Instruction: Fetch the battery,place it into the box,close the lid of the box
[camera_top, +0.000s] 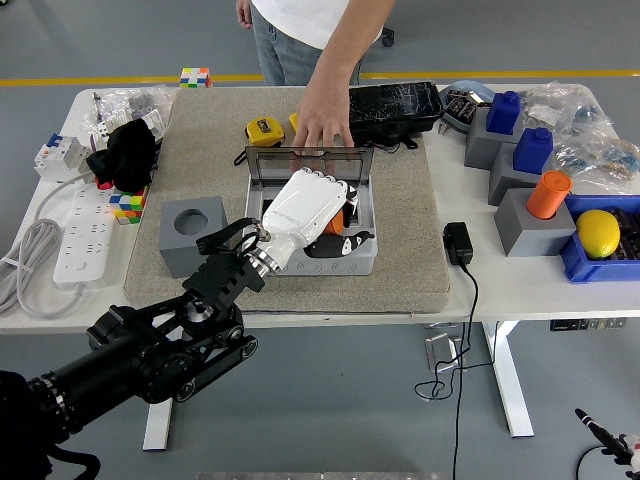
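Note:
An open grey box (366, 262) sits mid-mat, its clear lid (305, 166) standing upright at the back. A person's hand (322, 122) rests on the lid's top edge from the far side. My left hand (318, 222), white with black fingertips, reaches into the box from the lower left. Its fingers curl around an orange battery (339, 217), which is mostly hidden beneath the palm. The box floor is largely covered by the hand. My right hand is partly in view at the lower right.
A grey block with a hole (190, 232) stands left of the box. A yellow tape measure (264, 129) and black tray (396, 105) lie behind it. A black adapter (458, 243) lies on the right, a power strip (84, 236) on the left, and a blue bin (574, 258) with a lemon at far right.

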